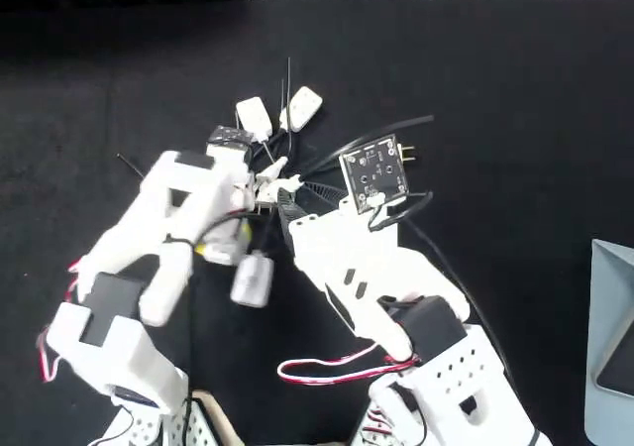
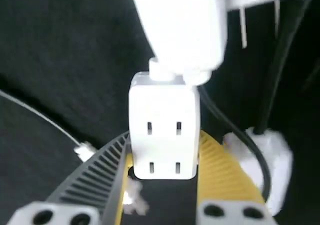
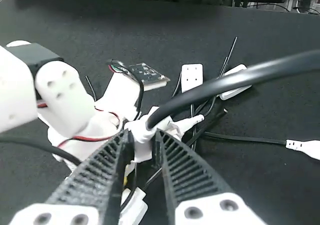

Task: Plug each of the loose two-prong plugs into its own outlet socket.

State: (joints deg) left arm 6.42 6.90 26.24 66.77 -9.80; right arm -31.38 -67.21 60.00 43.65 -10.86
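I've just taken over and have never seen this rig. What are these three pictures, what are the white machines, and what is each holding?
Two white robot arms work over a black table. The high view looks down on both; each wrist view rides on one arm, looking forward from it. The left gripper is clamped on a white outlet block with slotted sockets. The right gripper pinches a white plug on a black cable. Two more white pieces lie on the table beyond the arms.

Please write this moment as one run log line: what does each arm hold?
left jaws: shut on white outlet block | right jaws: shut on white plug with black cable
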